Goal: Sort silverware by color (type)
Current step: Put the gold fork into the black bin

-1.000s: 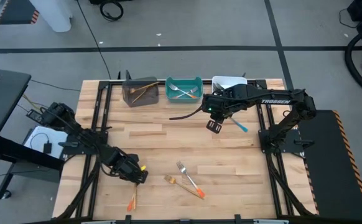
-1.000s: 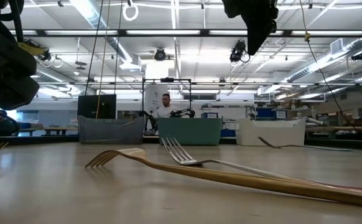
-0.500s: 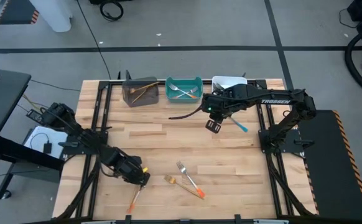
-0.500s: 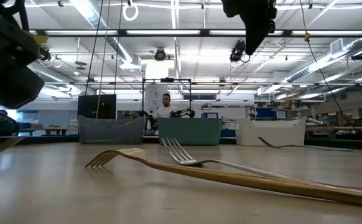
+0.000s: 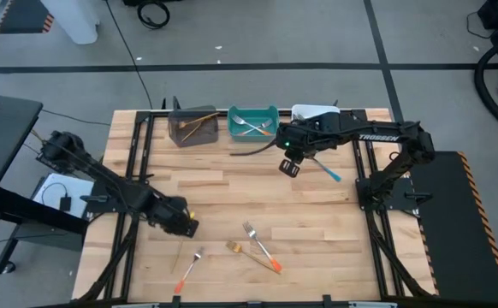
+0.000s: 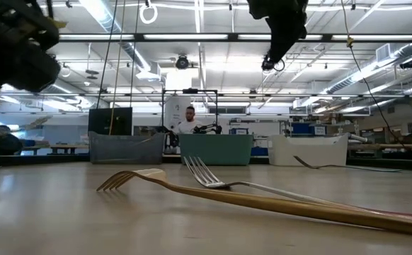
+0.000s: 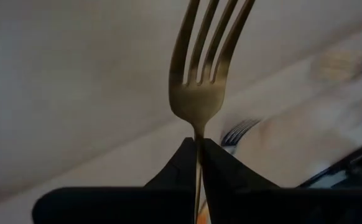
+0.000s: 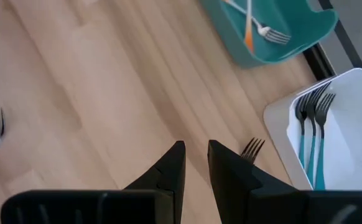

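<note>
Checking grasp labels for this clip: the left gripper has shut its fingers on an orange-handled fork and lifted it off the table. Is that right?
Not quite. The left gripper has shut its fingers on a gold fork, not an orange-handled one; the left wrist view shows it. The orange-handled fork lies on the table in the high view.

Black arms [image 5: 103,175], white "TROSSEN" lettering [image 5: 378,139]

A matt brass-toned metal fork [image 7: 201,81] over a smooth pale wooden table [image 5: 249,192]; glossy plastic bins [image 8: 280,31].
</note>
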Controlling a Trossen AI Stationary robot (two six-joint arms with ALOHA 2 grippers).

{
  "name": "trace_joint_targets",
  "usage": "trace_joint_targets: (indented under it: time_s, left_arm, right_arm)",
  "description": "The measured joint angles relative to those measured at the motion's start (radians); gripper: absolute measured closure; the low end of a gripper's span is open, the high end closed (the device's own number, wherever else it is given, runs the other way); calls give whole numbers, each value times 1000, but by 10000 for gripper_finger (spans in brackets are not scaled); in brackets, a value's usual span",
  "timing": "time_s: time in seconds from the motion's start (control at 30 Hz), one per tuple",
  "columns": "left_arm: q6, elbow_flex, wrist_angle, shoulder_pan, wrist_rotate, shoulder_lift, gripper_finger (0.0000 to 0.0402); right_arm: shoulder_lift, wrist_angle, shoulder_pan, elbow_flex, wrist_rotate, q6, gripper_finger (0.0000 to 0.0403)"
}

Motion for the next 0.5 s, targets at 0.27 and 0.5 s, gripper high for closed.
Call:
trace_joint_targets:
  time_s: [0.27,0.5]
  left_arm:
    - [207,0,-154,188,-160,-219,386]
    - [448,0,-129,390,-220,-356,385]
  right_arm:
    - [0,60,-69,0,8,24,325]
    - [0,134,-141,0,8,25,325]
